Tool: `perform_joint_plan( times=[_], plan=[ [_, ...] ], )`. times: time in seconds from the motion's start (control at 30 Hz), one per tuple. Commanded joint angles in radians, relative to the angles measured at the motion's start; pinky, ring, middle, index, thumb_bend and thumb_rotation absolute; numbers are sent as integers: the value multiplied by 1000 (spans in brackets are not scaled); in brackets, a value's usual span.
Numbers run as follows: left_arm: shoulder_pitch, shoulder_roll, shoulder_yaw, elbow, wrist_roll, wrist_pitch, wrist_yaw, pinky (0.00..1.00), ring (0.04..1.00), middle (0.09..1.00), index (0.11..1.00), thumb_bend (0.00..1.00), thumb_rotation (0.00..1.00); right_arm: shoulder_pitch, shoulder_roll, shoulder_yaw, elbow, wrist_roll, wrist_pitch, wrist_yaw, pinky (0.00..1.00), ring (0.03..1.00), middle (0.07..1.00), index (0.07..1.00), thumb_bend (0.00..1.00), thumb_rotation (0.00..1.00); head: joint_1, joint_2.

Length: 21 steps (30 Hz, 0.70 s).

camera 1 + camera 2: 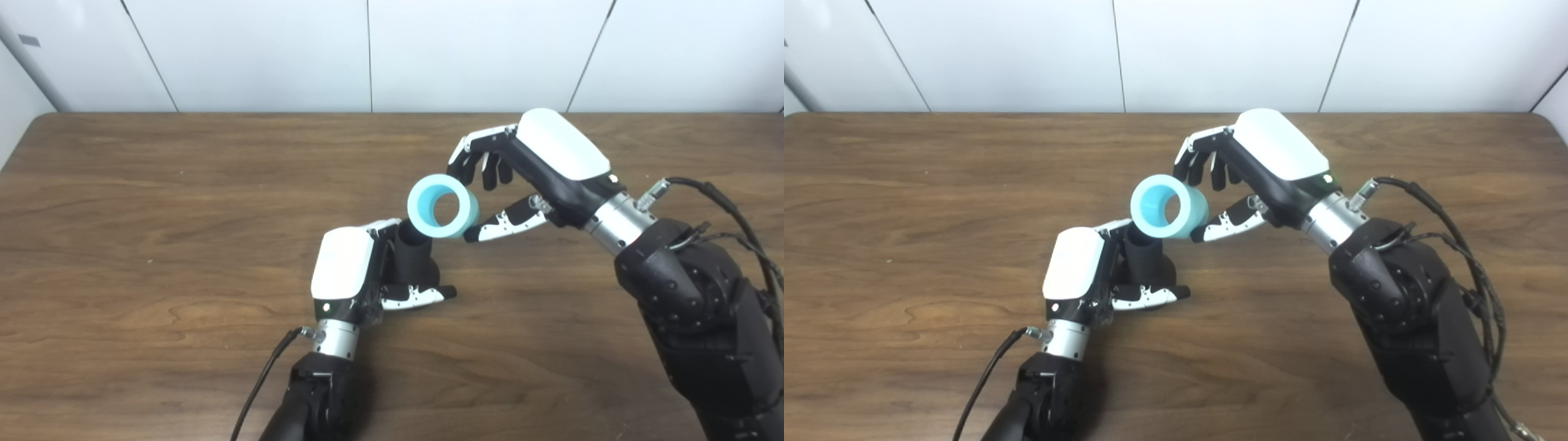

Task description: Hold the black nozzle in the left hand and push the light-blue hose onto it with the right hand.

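Observation:
The black nozzle (pixel 415 256) stands upright on the wooden table (pixel 153 214), its open top pointing up. My left hand (pixel 350 274) is shut around its base, thumb lying in front. The short light-blue hose (pixel 470 210) hangs tilted just above and to the right of the nozzle, its open end facing the camera. Its lower left rim touches or nearly touches the nozzle's top. My right hand (pixel 542 162) is shut on the hose, thumb under its right end and fingers over the top.
White wall panels (pixel 367 55) rise behind the table's far edge. A black cable (pixel 735 214) loops off the right forearm. Another cable (pixel 263 380) trails from the left wrist toward the near edge.

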<state>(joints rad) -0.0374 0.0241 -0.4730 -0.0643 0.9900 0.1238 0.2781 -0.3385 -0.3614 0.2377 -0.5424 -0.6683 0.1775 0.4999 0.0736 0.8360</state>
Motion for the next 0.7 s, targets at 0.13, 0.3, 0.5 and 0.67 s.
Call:
perform_joint_plan(
  times=[0.13, 0.3, 0.5, 0.67],
  plan=[
    [24, 2, -11, 28, 9, 1, -11, 410, 469, 445, 497, 525, 0, -2, 1, 34, 6, 1, -41, 0, 297, 374, 490, 541, 491, 0, 1, 5],
    [26, -1, -10, 29, 2, -4, -7, 413, 470, 447, 498, 525, 0, 1, 3, 35, 10, 7, -46, -6, 310, 391, 492, 552, 493, 0, -2, 5],
    [26, -5, -11, 31, 5, 0, -6, 409, 472, 447, 498, 525, 0, -3, -11, 32, 19, 23, -55, -3, 294, 399, 505, 564, 490, 0, 1, 5],
    [24, -3, -11, 38, 9, -2, 0, 417, 474, 445, 499, 525, 0, -4, -18, 39, 20, 5, -60, -5, 291, 406, 511, 567, 490, 0, 1, 4]
  ],
)
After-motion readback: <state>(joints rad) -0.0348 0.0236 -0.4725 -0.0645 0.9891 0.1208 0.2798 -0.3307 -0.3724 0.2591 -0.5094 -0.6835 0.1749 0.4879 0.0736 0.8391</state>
